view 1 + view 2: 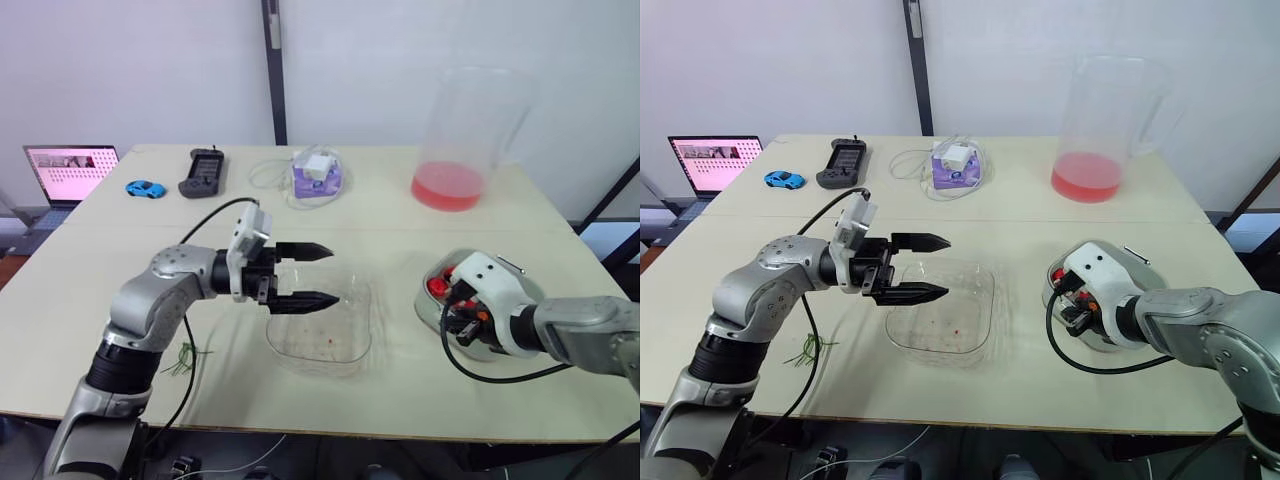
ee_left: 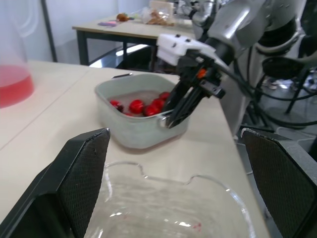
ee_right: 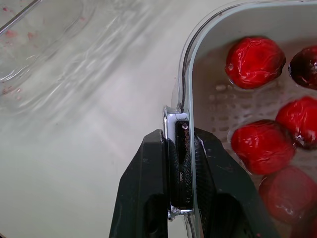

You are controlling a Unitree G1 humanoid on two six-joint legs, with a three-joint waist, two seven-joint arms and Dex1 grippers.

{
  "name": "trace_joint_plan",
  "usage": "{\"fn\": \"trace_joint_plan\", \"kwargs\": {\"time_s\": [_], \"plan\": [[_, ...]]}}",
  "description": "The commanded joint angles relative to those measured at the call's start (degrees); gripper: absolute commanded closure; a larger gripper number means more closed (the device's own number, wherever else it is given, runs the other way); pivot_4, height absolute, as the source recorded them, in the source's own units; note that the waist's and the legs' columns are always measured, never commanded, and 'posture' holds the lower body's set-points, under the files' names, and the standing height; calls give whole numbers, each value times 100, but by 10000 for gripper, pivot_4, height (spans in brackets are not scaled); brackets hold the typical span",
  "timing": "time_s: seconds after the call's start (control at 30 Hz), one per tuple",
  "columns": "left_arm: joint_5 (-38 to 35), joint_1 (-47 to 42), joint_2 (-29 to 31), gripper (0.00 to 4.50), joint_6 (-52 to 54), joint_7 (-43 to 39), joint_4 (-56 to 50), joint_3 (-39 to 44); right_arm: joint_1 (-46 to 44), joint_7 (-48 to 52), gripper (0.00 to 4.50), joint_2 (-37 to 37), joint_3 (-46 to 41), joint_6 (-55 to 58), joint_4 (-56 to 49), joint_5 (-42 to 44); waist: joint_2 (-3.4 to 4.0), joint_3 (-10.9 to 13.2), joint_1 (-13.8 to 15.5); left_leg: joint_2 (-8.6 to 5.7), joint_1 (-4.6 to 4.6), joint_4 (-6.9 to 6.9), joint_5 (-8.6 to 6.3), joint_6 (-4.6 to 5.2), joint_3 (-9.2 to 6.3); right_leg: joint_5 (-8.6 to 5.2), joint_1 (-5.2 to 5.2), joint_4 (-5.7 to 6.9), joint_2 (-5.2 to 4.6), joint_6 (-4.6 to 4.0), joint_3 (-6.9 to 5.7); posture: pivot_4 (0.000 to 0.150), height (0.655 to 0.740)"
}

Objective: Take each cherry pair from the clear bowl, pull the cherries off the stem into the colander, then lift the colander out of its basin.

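The clear bowl (image 1: 355, 345) sits at the table's middle and holds only a few red specks. My left gripper (image 1: 326, 273) hovers open over its left side, with nothing between the fingers. To the right stands the clear basin (image 2: 133, 134), and the colander (image 3: 218, 94) inside it holds several red cherries (image 2: 144, 106). At the colander's near left rim, my right gripper (image 3: 181, 144) is shut on the small metal handle (image 3: 176, 119). The same gripper (image 2: 171, 118) also shows in the left wrist view, reaching down onto that rim.
A few green stems (image 1: 183, 358) lie on the table left of the bowl. Along the back edge stand a tall pitcher with red liquid (image 1: 455, 150), a purple box with cables (image 1: 318, 175), a black controller (image 1: 203, 172), a blue toy car (image 1: 145, 188) and a laptop (image 1: 70, 170).
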Motion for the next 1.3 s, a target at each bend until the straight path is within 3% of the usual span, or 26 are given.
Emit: {"fn": "trace_joint_plan", "kwargs": {"time_s": [0.03, 0.47, 1.3], "plan": [[35, -111, 47, 0, -146, -97, -34, 21, -69, 36, 42977, -155, -125, 39, -98, 40, 0, 0, 0, 0, -1, 0, 0, 0, 0, 0, 0, -1, 0, 0, 0, 1500, 7332], [213, -174, -11, 0, -289, -175, 136, -53, -131, 225, 42977, -331, -170, 39, -125, 134, 0, 0, 8, 0, -3, 0, 0, 1, 0, 0, -1, -3, -1, 0, 0, 1500, 7332], [433, -579, -452, 0, -915, -491, 889, -151, -986, 494, 42977, -1681, -912, 39, 465, 1136, 3, 1, 13, 0, -9, 0, -1, 2, 3, 0, -10, -4, -2, 0, 1, 1500, 7332]]}}
